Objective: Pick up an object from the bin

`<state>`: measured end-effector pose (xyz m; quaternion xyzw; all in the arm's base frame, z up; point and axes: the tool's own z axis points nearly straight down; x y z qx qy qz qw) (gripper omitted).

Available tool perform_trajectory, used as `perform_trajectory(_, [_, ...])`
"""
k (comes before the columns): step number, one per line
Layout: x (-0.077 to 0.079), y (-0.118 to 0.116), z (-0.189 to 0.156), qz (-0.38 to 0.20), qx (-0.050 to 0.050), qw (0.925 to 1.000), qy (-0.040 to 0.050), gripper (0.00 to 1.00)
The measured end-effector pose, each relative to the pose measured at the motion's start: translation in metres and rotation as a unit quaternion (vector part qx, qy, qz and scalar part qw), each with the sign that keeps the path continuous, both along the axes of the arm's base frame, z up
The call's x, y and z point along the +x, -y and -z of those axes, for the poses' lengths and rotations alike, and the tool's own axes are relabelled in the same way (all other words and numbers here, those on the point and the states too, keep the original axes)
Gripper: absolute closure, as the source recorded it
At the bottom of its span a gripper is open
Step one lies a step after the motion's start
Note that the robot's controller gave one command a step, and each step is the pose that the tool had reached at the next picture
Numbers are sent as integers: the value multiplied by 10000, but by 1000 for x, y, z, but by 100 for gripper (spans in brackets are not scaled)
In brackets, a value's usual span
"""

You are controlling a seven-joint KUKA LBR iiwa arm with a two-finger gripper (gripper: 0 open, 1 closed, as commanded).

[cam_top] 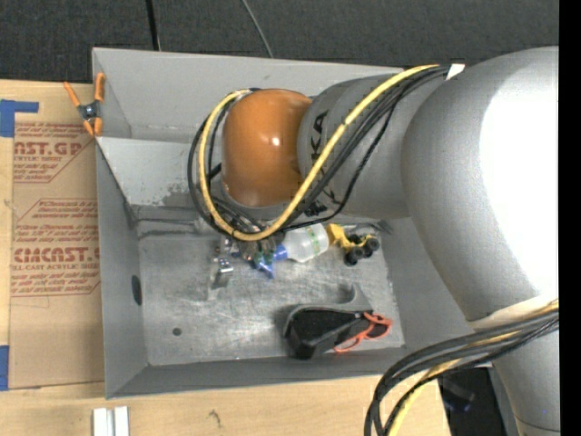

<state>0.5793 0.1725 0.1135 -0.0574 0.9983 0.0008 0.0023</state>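
Cables in yellow and black looped round the arm's orange cover [261,148], which hung over the rear middle of the grey bin [118,243]. Below the cover, the tool [221,269] sat low over the bin floor, left of centre. How far it was open, and whether it had hold of anything, could not be told. Just to its right lay a small blue thing [263,263], then a clear plastic bottle [305,242] and a yellow-and-black item [354,242]. A black object with an orange cord [322,328] lay apart, near the front wall.
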Motion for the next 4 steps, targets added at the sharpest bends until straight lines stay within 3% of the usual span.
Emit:
perform_trajectory(1, [6, 31, -9, -176, -9, 9998, -39, 0])
perform_trajectory(2, [12, 53, 3, -155, -1, 9999, -10, 0])
perform_trajectory(3, [14, 89, 38, 582, 61, 9983, 21, 0])
perform_trajectory(4, [19, 122, 34, -129, 62, 9999, 69, 100])
